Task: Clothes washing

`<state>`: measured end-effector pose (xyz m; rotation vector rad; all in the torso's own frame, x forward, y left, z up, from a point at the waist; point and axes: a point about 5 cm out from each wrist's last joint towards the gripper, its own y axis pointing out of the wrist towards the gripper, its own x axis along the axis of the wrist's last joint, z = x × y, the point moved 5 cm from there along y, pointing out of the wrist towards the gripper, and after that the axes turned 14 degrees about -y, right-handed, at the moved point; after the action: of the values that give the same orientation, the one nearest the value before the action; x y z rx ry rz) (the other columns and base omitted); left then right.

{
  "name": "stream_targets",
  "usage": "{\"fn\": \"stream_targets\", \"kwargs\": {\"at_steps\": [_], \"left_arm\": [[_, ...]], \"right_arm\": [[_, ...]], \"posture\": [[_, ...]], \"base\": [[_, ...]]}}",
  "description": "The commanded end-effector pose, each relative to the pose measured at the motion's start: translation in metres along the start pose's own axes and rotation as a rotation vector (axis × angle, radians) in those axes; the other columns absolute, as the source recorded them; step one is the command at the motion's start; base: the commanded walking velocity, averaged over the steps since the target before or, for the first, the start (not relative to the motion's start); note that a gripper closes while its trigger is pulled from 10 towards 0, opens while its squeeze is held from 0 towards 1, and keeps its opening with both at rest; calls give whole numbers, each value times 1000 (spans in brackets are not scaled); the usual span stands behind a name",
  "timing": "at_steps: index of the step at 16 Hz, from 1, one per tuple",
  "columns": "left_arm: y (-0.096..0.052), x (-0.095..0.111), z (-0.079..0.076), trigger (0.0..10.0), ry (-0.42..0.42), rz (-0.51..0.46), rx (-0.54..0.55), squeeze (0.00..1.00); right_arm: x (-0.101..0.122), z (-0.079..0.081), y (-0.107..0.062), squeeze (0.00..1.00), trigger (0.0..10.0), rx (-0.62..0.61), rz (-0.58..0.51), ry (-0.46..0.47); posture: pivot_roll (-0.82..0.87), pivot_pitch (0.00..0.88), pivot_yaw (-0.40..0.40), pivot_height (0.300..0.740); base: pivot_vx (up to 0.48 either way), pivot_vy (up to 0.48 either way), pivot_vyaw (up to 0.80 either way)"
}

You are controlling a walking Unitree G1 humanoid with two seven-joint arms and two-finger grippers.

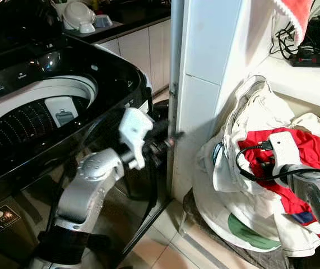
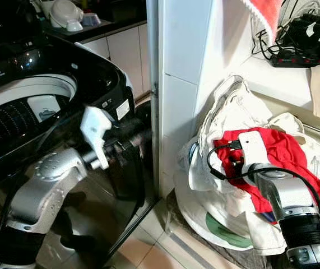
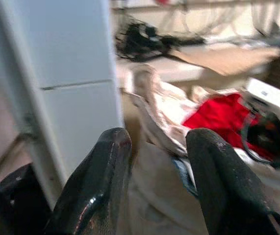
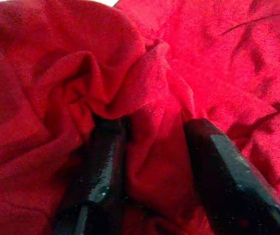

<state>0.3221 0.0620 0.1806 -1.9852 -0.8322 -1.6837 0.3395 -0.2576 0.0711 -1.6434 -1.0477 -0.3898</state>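
A black top-loading washing machine [image 1: 109, 78] stands at the left with its lid up and its drum [image 1: 31, 117] exposed. At the right lies a heap of white laundry [image 1: 249, 112] with a red garment [image 1: 311, 148] on top. My right gripper [image 4: 154, 161] is open and pushed into the red garment [image 4: 130, 73], with a fold of cloth between its fingers [image 4: 100, 171]. My left gripper [image 3: 154, 161] is open and holds nothing. It hovers in front of the machine's right corner, pointing at the white pillar [image 1: 204, 84].
The white pillar stands between the machine and the laundry heap. A shelf [image 1: 294, 84] behind the heap carries a power strip and cables [image 1: 311, 53]. A white-edged red cloth [image 1: 294, 14] hangs above. Bowls [image 1: 78, 17] sit on the far counter. Tiled floor [image 1: 171, 246] shows below.
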Motion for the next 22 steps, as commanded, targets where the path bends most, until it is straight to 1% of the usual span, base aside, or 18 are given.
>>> {"fn": "stream_targets", "kwargs": {"at_steps": [1,2,3,4,5,7,9,11,12,13,15,16,17,18,19,20,21,22], "left_arm": [[-4,-1,7,10000,-25,-27,33,0],[-8,-7,10,10000,-21,8,51,0],[-9,-10,9,10000,-18,26,45,0],[-14,-17,11,10000,-20,93,49,0],[-18,-18,16,10000,-4,109,75,0],[-23,-17,24,10000,20,94,120,0],[-24,-19,29,10000,22,100,175,0],[-22,-22,24,10000,21,106,160,0],[-19,-21,29,10000,-16,72,203,0],[-18,-19,31,10000,-8,67,212,0],[-16,-19,34,10000,45,86,231,0],[-15,-18,35,10000,59,77,241,0],[-15,-10,43,10000,113,13,328,0],[-16,-9,48,10000,137,11,378,0],[-17,-10,50,10000,141,27,393,0],[-16,-11,49,10000,137,34,388,0],[-15,-11,47,10000,125,34,366,0],[-13,-9,41,10000,106,30,304,0]], "right_arm": [[-16,0,1,0,0,-3,52,9],[-16,2,1,0,0,1,52,10],[-15,3,1,0,0,3,52,9],[-13,4,2,0,0,7,48,7],[-11,5,2,0,0,11,44,5],[-7,7,4,0,0,21,35,-7],[-3,7,2,0,0,34,30,-23],[-3,3,-1,0,0,29,29,-32],[-4,-1,-2,0,0,15,23,-22],[-4,-2,-4,0,0,4,23,-15],[0,-1,-7,0,0,18,6,-10],[1,-2,-7,0,0,19,3,-10],[1,-2,-7,0,0,15,-1,2],[2,-1,-8,0,0,22,-9,14],[5,-1,-10,0,0,32,-24,27],[8,-2,-11,0,0,36,-38,46],[15,-6,-16,0,0,47,-75,90],[32,-11,-25,0,0,90,-164,176]], "posture": [[-42,0,55,740],[-36,0,45,740],[-35,0,44,740],[-31,0,35,740],[-28,0,28,740],[-24,0,4,740],[-23,0,-9,740],[-41,0,14,740],[-45,0,19,740],[-50,0,22,740],[-46,0,31,740],[-46,0,31,740],[-43,0,26,740],[-44,0,30,740],[-42,0,30,740],[-40,0,29,740],[-33,0,26,740],[-33,0,26,740]], "base": [[0,0,0],[0,0,0],[0,0,0],[0,0,0],[0,0,0],[0,0,0],[0,0,0],[0,0,0],[0,0,0],[0,0,0],[0,0,0],[0,0,0],[0,0,0],[0,0,0],[0,0,0],[0,0,0],[0,0,0],[0,0,0]]}}
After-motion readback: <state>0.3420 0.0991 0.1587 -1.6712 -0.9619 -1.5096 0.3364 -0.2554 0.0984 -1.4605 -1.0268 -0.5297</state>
